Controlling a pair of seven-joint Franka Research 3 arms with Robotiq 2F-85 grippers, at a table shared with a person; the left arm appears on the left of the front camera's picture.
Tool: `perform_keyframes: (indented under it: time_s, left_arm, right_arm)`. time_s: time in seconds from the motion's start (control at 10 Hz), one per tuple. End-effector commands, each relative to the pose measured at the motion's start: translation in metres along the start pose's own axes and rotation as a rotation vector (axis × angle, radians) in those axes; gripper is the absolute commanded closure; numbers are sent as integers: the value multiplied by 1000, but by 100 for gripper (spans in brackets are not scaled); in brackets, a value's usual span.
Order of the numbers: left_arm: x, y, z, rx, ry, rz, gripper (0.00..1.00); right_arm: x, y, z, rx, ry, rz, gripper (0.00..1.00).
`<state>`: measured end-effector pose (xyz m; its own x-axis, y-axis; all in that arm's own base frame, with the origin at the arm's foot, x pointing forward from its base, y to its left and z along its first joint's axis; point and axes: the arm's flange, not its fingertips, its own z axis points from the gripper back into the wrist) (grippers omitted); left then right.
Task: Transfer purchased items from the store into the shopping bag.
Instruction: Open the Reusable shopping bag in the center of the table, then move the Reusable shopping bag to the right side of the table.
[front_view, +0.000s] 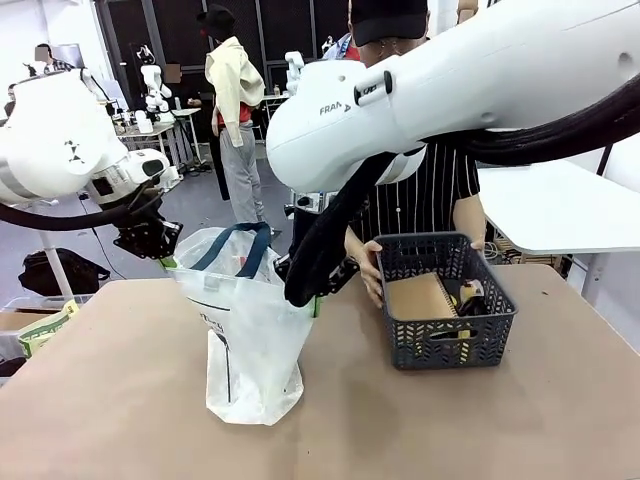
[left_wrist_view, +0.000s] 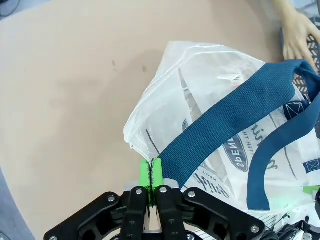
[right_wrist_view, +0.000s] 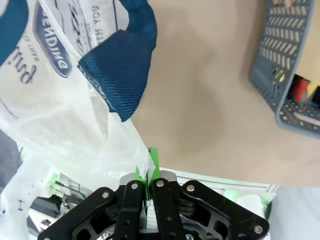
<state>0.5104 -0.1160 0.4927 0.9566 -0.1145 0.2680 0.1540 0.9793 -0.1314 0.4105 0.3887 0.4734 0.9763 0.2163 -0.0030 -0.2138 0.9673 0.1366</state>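
Note:
The translucent whitish shopping bag (front_view: 250, 330) with navy strap handles (front_view: 235, 248) stands on the table, held wide at the mouth. My left gripper (left_wrist_view: 151, 172) is shut on the bag's left rim (left_wrist_view: 145, 155); the same gripper (front_view: 168, 262) sits at the bag's upper left. My right gripper (right_wrist_view: 148, 167) is shut on the opposite rim of the bag (right_wrist_view: 120, 135), at the bag's right side (front_view: 312, 298). The dark grey latticed basket (front_view: 445, 330) stands to the right, holding a tan item (front_view: 420, 297) and small dark, red and yellow goods (front_view: 468, 295).
A person in a striped shirt stands behind the basket, one hand (front_view: 368, 272) on its left wall. The tan table (front_view: 120, 400) has free room at the front and left. A white table (front_view: 560, 205) stands at the back right.

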Motion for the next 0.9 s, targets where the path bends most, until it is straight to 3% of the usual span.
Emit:
perform_keyframes:
  time_s: [0.0,0.8]
  left_arm:
    - [-8,2,3,-2,-15,9,100]
    - [-8,2,3,-2,-15,9,100]
  right_arm:
    - [-2,-1,6,23,-10,10,100]
    - [-2,-1,6,23,-10,10,100]
